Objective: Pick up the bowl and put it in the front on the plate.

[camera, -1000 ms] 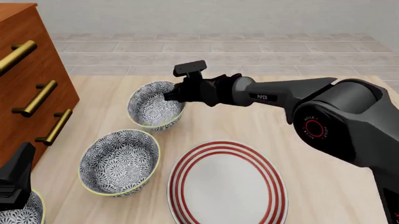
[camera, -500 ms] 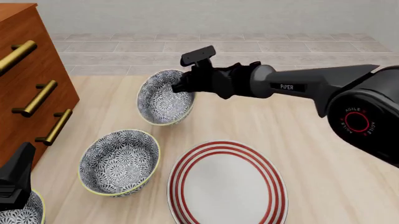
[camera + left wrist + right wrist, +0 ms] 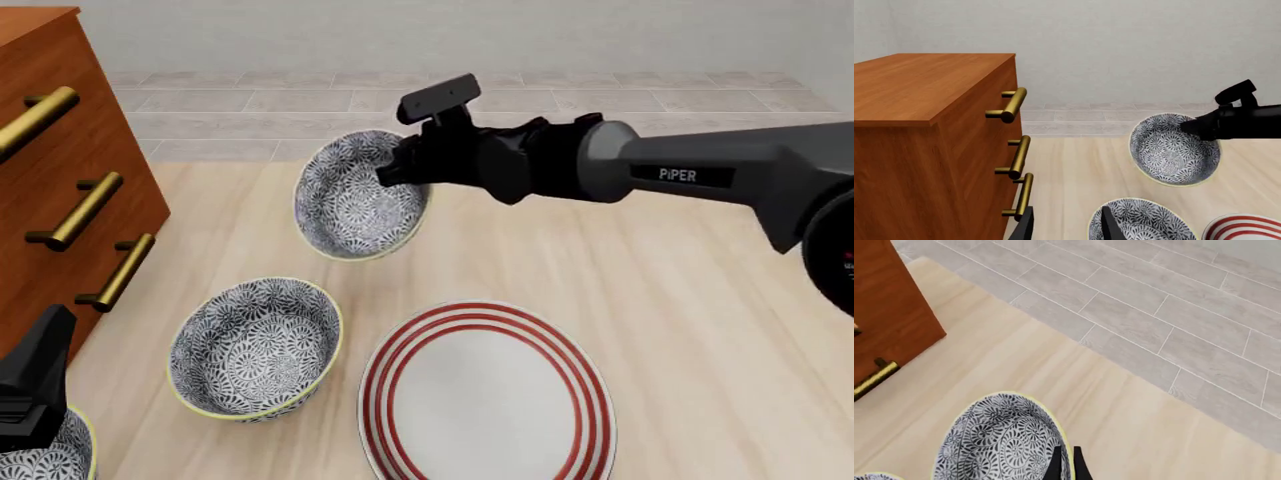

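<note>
We see the bowl (image 3: 360, 197) pinched at its right rim between the closed jaws of the right gripper (image 3: 395, 172), one finger inside the rim and one outside. In the right wrist view the two fingers (image 3: 1065, 463) stand close together astride the pale yellow rim, with the patterned wall of the bowl (image 3: 997, 440) just beside them. The bowl hangs tilted above the worktop (image 3: 667, 300), its opening turned toward the front edge, over the far left part of the surface. In the left wrist view the same bowl (image 3: 1174, 150) shows its patterned inside, with the right gripper (image 3: 1201, 127) at its rim.

The right arm (image 3: 694, 175) reaches in from the right edge, stretched nearly level across the worktop toward the left.

The plate (image 3: 487, 393) lies flat near the front edge, well apart from the held bowl. A second bowl (image 3: 254, 347) stands upright just left of the plate, and a third bowl (image 3: 47, 455) sits at the front left corner.

The left gripper (image 3: 34, 385) hangs over that front left corner, beside the wooden drawer chest (image 3: 67, 170); its jaws are parted with nothing between them, as the left wrist view shows (image 3: 1064, 225).
</note>
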You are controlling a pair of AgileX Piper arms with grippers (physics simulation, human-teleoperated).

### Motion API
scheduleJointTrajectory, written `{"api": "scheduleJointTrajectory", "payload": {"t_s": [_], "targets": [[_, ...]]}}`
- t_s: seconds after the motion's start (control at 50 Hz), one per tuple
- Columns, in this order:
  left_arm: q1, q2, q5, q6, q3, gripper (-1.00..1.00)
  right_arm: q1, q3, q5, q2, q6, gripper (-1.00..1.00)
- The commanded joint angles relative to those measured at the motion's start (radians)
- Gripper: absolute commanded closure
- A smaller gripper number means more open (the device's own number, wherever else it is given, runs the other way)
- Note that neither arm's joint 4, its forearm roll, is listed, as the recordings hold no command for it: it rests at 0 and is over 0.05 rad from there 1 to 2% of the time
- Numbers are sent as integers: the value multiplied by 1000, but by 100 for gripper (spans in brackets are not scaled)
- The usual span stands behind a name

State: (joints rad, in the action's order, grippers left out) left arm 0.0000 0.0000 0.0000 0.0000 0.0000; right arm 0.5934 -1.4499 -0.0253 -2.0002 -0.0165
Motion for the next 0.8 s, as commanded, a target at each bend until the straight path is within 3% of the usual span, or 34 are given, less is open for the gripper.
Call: {"api": "scheduleJointTrajectory", "payload": {"t_s": [0.02,0.8], "targets": [[0,0,0,0,0,-100,6,59,-20,69,4,100],[0,0,0,0,0,-100,40,272,-46,329,13,100]]}}
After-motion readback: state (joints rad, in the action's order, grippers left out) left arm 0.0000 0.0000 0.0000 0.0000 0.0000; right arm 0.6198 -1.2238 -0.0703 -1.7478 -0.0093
